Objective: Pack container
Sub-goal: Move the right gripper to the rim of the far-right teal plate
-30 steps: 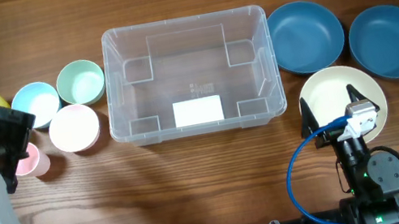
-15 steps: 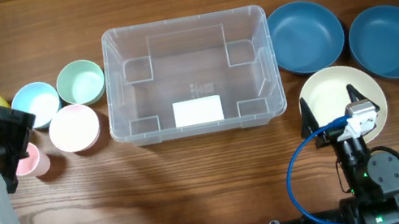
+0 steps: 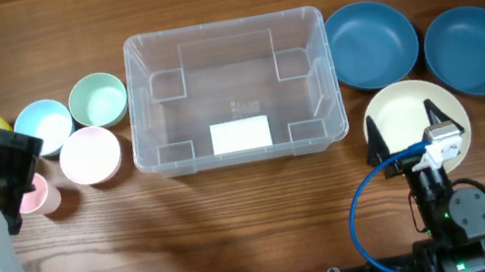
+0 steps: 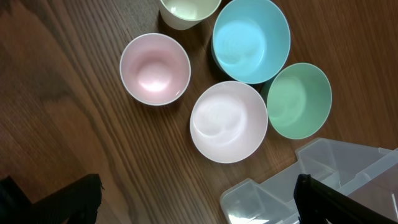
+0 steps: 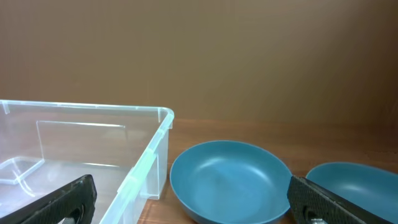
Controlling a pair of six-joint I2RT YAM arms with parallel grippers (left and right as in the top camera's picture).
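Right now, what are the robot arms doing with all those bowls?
Nothing is packed yet. The clear container sits empty in the middle. The left gripper hovers open by the small pastel bowls, and the right gripper hangs open over the cream bowl, next to two blue bowls. Neither holds anything.
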